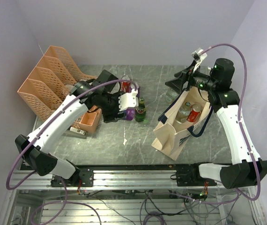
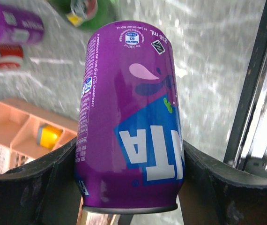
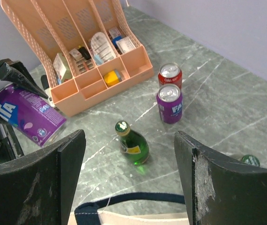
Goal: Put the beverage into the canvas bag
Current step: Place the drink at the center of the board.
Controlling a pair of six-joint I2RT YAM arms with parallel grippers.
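Between the fingers of the left tool (image 2: 129, 151) sits the purple can (image 2: 129, 108), clamped on both sides, its label filling the left wrist view. The right wrist view shows that can tilted, well to the left of the canvas bag (image 3: 143, 218). The bag's navy-strapped rim lies just under the right tool (image 3: 129, 138), whose fingers are spread wide with nothing between them. That view also shows a second purple can (image 3: 169, 104) and a green bottle (image 3: 132, 146) standing upright. Only the top view looks into the bag, where a clear bottle (image 1: 185, 111) and a red can (image 1: 195, 113) rest. The worktop (image 1: 110, 145) is grey-green and marbled. Orange file trays (image 1: 44, 84) stand at its left rear, and pale lilac walls (image 1: 133, 28) close it in.
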